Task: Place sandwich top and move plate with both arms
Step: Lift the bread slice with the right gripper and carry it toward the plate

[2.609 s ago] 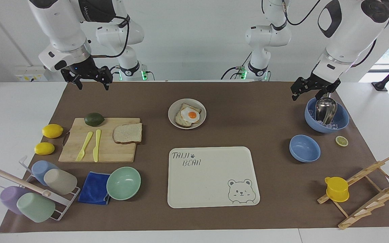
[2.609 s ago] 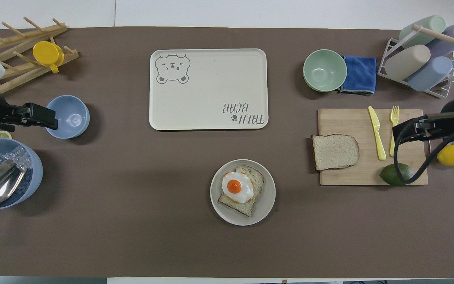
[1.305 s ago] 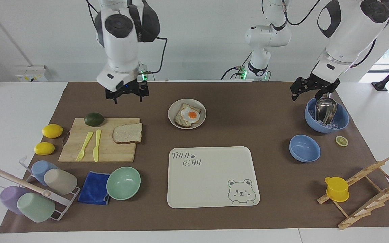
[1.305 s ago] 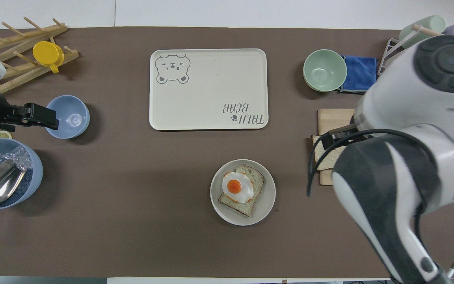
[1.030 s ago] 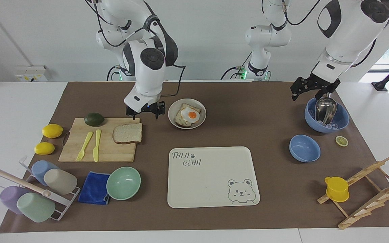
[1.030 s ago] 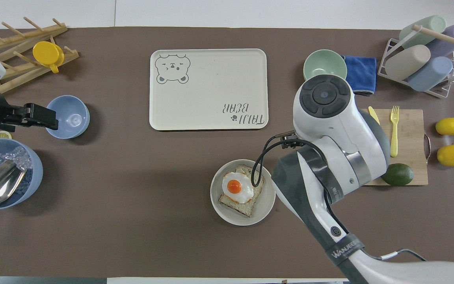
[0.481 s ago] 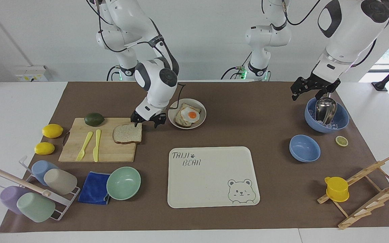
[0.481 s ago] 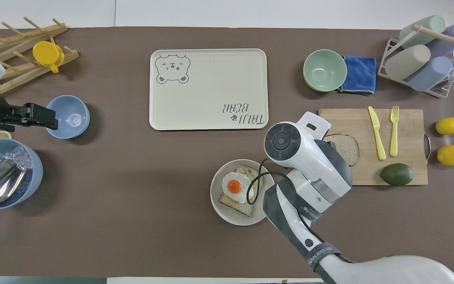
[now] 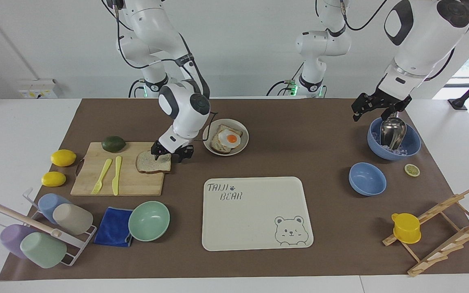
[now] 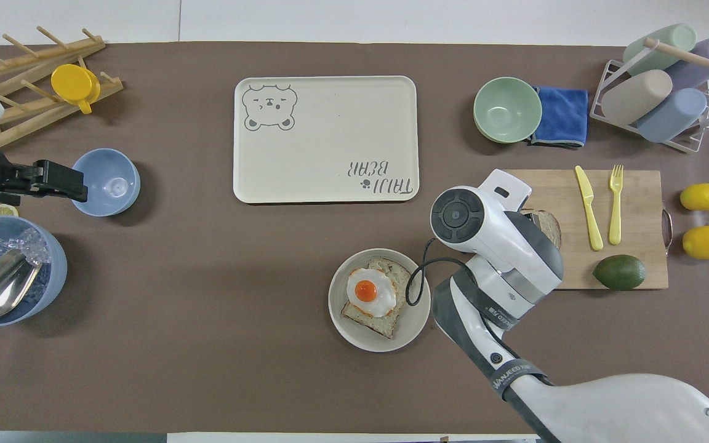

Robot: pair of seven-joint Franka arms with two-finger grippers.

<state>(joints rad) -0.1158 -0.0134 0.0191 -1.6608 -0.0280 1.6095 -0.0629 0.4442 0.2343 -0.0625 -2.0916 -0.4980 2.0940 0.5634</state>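
Right gripper (image 9: 172,154): we see it low over the end of the bread slice (image 9: 153,162) nearest the plate, fingers spread apart, one on each side of that end, nothing clamped.
Left gripper (image 9: 375,109): we see it waiting above the small blue bowl (image 9: 393,142), fingers spread and empty.
Bread slice: flat on the cutting board (image 9: 120,168), at the board's edge nearest the plate.
Plate (image 9: 225,137): holds a bread slice topped with a fried egg (image 9: 230,138).
Big blue bowl: ice and a metal scoop (image 9: 392,131).
Small blue bowl (image 9: 367,178): we see nothing inside.
Green bowl (image 9: 149,221): likewise.
Tray (image 9: 256,213): bare.
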